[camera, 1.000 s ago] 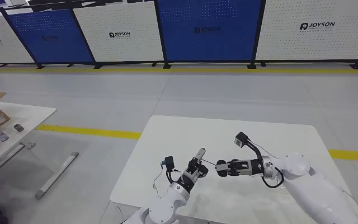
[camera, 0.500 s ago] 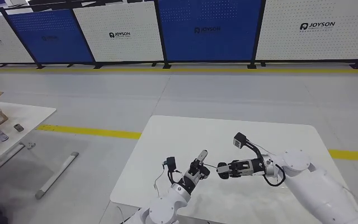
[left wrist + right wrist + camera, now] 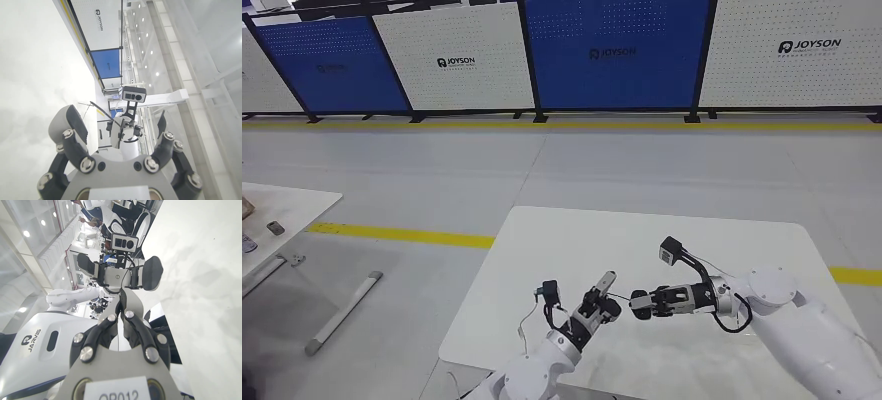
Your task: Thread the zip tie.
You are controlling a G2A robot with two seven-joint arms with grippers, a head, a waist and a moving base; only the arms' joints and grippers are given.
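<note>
The zip tie [image 3: 121,294] is a thin black strip pinched in my right gripper [image 3: 121,300], which is shut on it. Its free end [image 3: 98,107] sticks out toward my left gripper [image 3: 119,117]. That left gripper is open, and its two dark pads [image 3: 152,273] face the tie from a short way off with nothing between them. In the top view the left gripper [image 3: 603,291] and right gripper [image 3: 635,301] meet tip to tip over the front part of the white table [image 3: 722,250]. The thin tie [image 3: 620,296] spans the small gap between them.
The white table has bare surface around and behind both arms, and its front edge [image 3: 457,355] lies close under the left arm. A second table [image 3: 282,210] with small items stands at the far left. Blue and white panels [image 3: 617,50] close off the back.
The left arm has shifted slightly to the right, bringing its open gripper a little closer to the tie. The right gripper has kept the tie and barely moved.
</note>
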